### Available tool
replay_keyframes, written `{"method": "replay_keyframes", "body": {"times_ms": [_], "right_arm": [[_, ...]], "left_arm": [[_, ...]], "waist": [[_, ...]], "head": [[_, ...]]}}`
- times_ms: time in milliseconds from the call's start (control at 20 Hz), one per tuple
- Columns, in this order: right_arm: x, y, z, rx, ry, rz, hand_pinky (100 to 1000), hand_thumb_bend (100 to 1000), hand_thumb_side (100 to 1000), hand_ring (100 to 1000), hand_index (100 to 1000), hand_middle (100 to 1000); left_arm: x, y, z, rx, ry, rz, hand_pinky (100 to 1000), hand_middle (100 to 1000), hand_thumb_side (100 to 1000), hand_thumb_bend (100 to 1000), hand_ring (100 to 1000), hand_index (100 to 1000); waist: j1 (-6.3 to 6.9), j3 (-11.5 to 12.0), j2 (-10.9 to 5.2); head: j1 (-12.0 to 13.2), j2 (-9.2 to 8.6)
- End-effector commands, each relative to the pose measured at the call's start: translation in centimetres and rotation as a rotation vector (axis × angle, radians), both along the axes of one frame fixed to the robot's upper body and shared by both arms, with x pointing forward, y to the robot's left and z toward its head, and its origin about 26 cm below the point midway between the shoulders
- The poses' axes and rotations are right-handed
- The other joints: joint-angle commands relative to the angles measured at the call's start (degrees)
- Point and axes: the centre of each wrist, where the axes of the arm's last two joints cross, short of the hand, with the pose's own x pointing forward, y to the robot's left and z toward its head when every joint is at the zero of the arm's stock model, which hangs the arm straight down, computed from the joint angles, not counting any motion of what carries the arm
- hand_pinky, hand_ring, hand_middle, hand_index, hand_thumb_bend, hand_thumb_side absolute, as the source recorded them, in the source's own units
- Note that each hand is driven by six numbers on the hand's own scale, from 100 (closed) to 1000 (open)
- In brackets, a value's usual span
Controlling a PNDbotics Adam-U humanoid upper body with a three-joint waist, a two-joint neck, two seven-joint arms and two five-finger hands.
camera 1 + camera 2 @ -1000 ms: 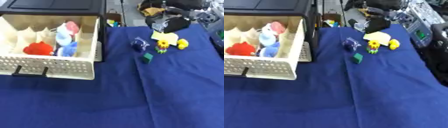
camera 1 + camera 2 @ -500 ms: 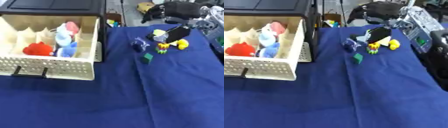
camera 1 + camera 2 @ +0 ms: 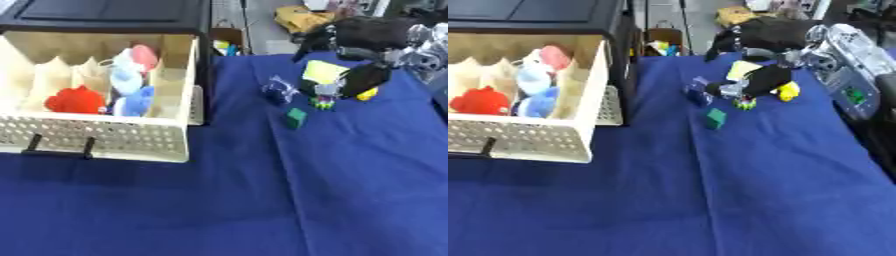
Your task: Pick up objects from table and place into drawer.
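Left eye view: blue tablecloth (image 3: pixel 262 200) under cream drawer (image 3: pixel 105 142).

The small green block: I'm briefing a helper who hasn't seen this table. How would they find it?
Start at the open cream drawer on the left of the blue table. To its right, a cluster of small items sits under the right hand. The small green block lies nearest the camera, apart from the cluster, and is the only plain green cube.

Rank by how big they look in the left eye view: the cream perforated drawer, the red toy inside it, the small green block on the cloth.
1. Cream perforated drawer, by far.
2. Red toy.
3. Small green block.
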Motion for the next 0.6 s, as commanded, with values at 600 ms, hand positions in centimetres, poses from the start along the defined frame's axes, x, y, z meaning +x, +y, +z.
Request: {"method": "replay_keyframes", "body": {"times_ms": [600], "right_arm": [[-1.8, 2.1, -0.6, -0.013, -0.094, -0.207, 758, 196, 1000, 837, 855, 666]], "left_arm": [[0.2, -0.1, 0.8, 0.016, -0.021, -0.010, 656, 804, 1000, 323, 644, 863]], "waist": [[-0.15, 0.23, -0.53]], "head": [[-0.68, -0.71]]}}
